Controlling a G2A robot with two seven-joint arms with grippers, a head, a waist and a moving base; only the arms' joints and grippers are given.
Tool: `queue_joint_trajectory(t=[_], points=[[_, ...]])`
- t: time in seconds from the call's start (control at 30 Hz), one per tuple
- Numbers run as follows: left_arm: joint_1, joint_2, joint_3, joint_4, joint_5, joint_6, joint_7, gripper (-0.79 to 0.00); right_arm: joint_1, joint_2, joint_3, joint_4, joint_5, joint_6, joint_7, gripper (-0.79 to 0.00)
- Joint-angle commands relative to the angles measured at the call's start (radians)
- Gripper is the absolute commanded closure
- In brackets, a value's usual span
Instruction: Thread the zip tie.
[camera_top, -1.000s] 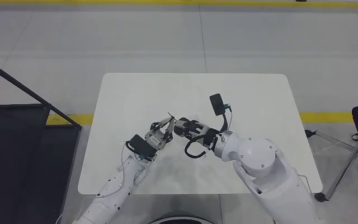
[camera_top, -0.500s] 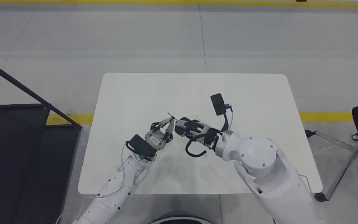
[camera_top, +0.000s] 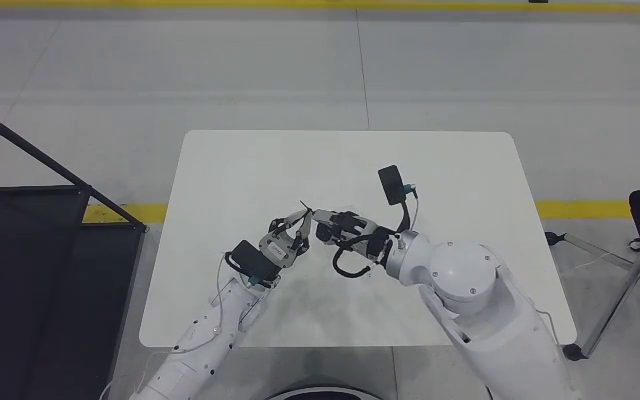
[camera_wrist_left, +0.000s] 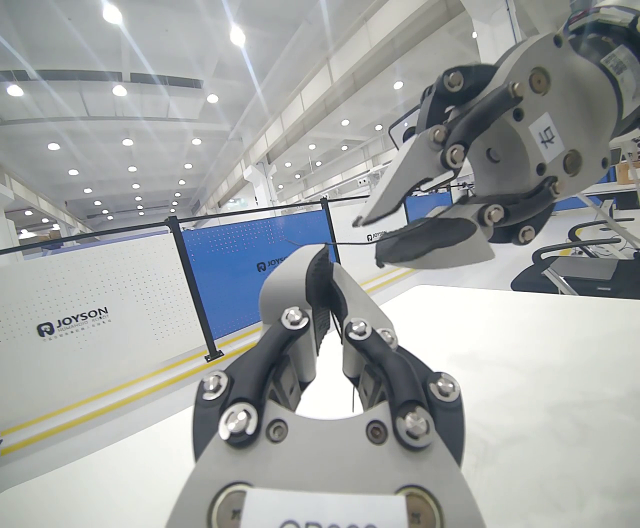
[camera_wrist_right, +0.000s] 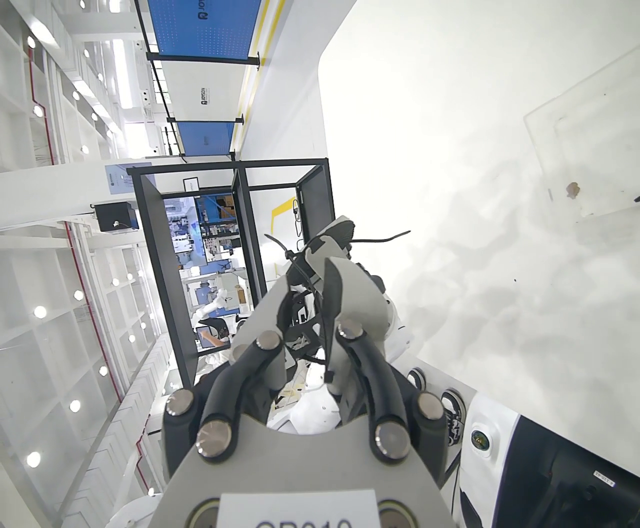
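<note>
So, the zip tie (camera_wrist_left: 350, 244) is a thin black strap held up off the table between the two grippers, over the table's middle area. The left gripper (camera_wrist_left: 324, 272) is clamped hard on it, pads pressed together with no gap. One stretch of strap runs out sideways from its tips toward the other arm, and another bit hangs down between the fingers behind the pinch. Left looks like the fixed holder, keeping the strap level and presented for the other arm. The right gripper (camera_wrist_left: 382, 235) sits just beside it, tips facing tips, jaws parted a moderate way and gripping nothing. The strap's free end reaches about to its lower black pad, but I cannot tell whether it touches or stops just short. From the right wrist, the zip tie (camera_wrist_right: 385, 238) pokes out past the left gripper (camera_wrist_right: 330, 240). A second dark piece shows on the other side, possibly the head, too small to say. From above, both grippers are nose to nose over the white table (camera_top: 450, 180), with the zip tie (camera_top: 304, 209) tip sticking up between them. My judgement is that threading is not done, since no closed loop is visible. Next, the right gripper likely has to close on the free end and steer it into the head. That needs fine alignment, and the thin strap may flex or slip.
</note>
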Motion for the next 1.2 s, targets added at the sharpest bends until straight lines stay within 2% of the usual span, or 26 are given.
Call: queue_joint_trajectory(t=[0.0, 0.1, 0.13, 0.2, 0.27, 0.33, 1.17], points=[[0.000, 0.000, 0.000, 0.000, 0.000, 0.000, 0.000, 0.000, -0.007, 0.002, 0.007, -0.005, -0.001, 0.000, 0.005, -0.360], [0.000, 0.000, 0.000, 0.000, 0.000, 0.000, 0.000, 0.000, -0.015, 0.004, 0.013, -0.012, -0.007, -0.003, 0.010, -0.354], [0.000, 0.000, 0.000, 0.000, 0.000, 0.000, 0.000, 0.000, -0.017, 0.004, 0.014, -0.013, -0.008, -0.004, 0.011, -0.326], [0.000, 0.000, 0.000, 0.000, 0.000, 0.000, 0.000, 0.000, -0.019, 0.004, 0.016, -0.014, -0.008, -0.005, 0.012, -0.203], [0.000, 0.000, 0.000, 0.000, 0.000, 0.000, 0.000, 0.000, -0.020, 0.004, 0.017, -0.015, -0.007, -0.007, 0.014, -0.126], [0.000, 0.000, 0.000, 0.000, 0.000, 0.000, 0.000, 0.000, -0.020, 0.005, 0.017, -0.014, -0.008, -0.005, 0.016, -0.009], [0.000, 0.000, 0.000, 0.000, 0.000, 0.000, 0.000, 0.000, 0.041, -0.016, -0.018, 0.050, 0.031, -0.016, -0.004, 0.000]])
